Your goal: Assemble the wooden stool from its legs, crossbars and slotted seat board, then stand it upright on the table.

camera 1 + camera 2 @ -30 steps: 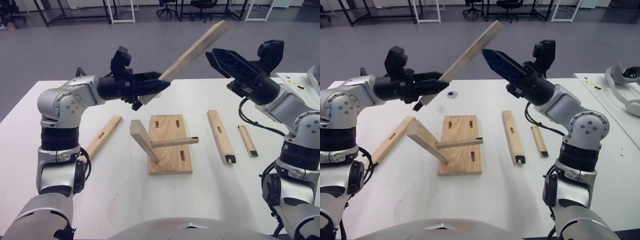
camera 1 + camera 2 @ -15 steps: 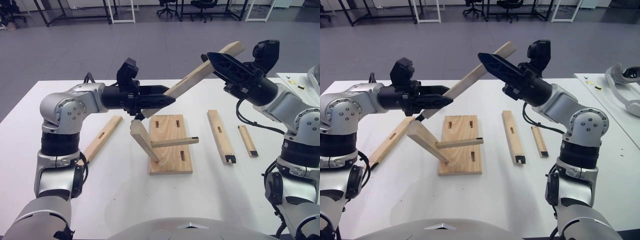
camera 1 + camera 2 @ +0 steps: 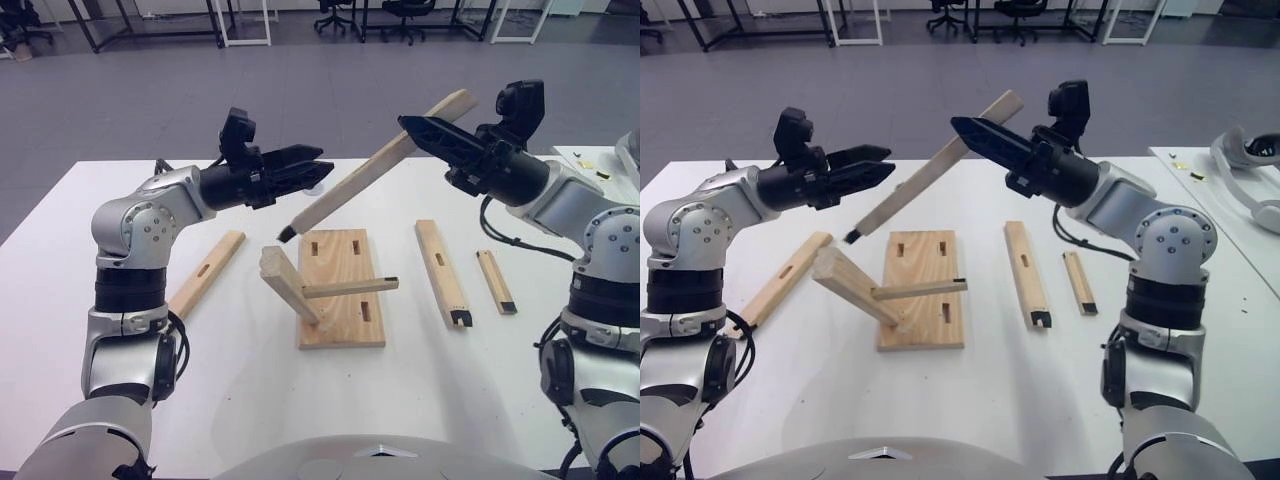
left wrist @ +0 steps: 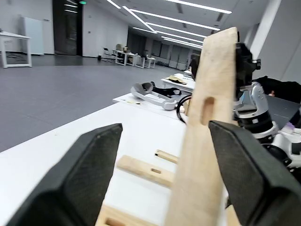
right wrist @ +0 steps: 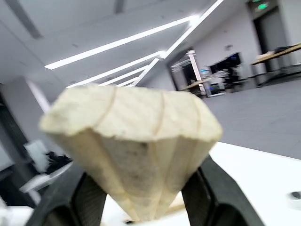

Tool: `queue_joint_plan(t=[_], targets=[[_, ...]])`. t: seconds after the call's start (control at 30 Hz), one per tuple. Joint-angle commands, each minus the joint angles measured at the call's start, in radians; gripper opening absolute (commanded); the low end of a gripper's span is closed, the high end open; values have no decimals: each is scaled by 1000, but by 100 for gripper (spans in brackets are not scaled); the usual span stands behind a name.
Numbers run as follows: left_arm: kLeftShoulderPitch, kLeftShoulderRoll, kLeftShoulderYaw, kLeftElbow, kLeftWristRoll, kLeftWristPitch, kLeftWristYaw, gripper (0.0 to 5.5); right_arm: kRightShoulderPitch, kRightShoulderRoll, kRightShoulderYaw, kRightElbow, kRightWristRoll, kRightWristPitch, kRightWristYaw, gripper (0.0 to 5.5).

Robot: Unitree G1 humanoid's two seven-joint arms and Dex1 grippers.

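My right gripper point(image 3: 414, 128) is shut on a long wooden leg point(image 3: 350, 190), held slanting in the air above the table, its dark-tipped lower end over the slotted seat board point(image 3: 345, 325). The leg's cut end point(image 5: 136, 136) sticks out past the right fingers. My left gripper point(image 3: 318, 165) is open just left of that leg, whose slotted face point(image 4: 207, 122) rises between its spread fingers without touching them. On the board a second leg point(image 3: 288, 285) leans with a crossbar point(image 3: 352, 286) plugged into it.
A loose slotted leg point(image 3: 205, 272) lies at the left of the white table point(image 3: 250, 400). Another leg point(image 3: 441, 272) and a short crossbar point(image 3: 496, 281) lie to the right of the board. A white headset point(image 3: 1248, 150) rests on a side table at the far right.
The leg passed from my left gripper to my right. The right fingers closed on its upper part, the left fingers opened and drew back to the left, and the leg's lower end swung down.
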State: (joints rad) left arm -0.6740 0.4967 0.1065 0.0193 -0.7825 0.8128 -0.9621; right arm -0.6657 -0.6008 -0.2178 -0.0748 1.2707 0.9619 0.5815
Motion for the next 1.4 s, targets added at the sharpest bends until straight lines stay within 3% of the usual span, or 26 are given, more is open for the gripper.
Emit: queue_joint_plan(t=[0.03, 0.2, 0.57, 0.97, 1.4], targets=[[74, 19, 25, 57, 90, -132, 20, 334, 42, -167, 76, 28, -278, -154, 199, 207], [168, 23, 91, -13, 79, -176, 61, 334, 253, -278, 46, -79, -382, -219, 391, 207], [210, 36, 127, -103, 17, -109, 85, 334, 353, -280, 37, -278, -375, -262, 564, 207], [109, 72, 86, -40, 14, -93, 22, 334, 500, -227, 6, -362, -389, -299, 528, 207], [128, 66, 89, -86, -13, -79, 27, 334, 458, -266, 121, -254, -537, -408, 643, 207]])
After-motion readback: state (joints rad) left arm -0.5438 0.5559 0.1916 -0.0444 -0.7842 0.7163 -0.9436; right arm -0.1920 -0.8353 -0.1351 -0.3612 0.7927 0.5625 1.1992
